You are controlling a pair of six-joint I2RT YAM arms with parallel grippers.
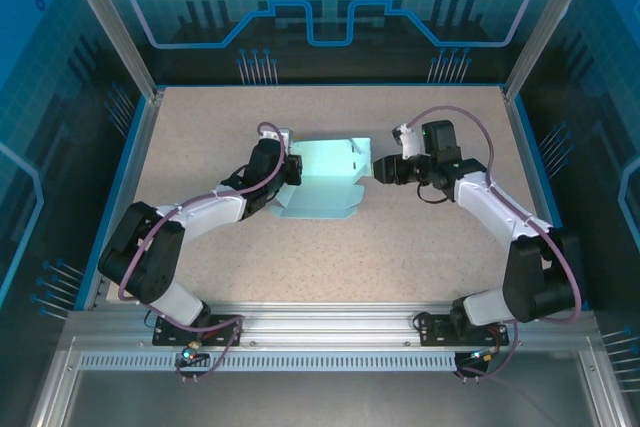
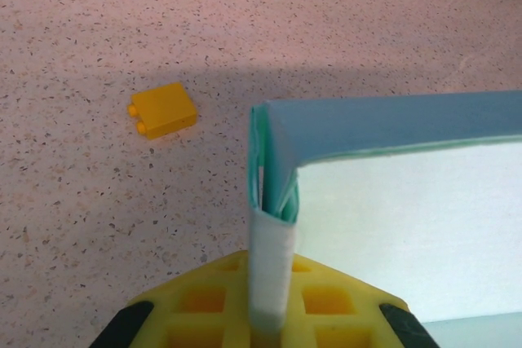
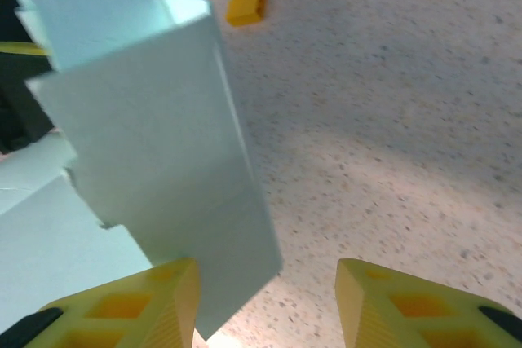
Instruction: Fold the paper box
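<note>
While the left gripper (image 2: pixel 269 315) clamps the left wall of the box (image 1: pixel 325 182), half-raised at the middle of the table (image 1: pixel 430 237), the right gripper (image 3: pixel 269 283) sits with jaws apart at its right panel. Closing askew or shoving could crease the thin card or pull it free.

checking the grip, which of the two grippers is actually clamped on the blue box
The left gripper: its yellow pads are shut on a folded edge of the paper box. The right gripper has jaws apart, pinching nothing.
</note>
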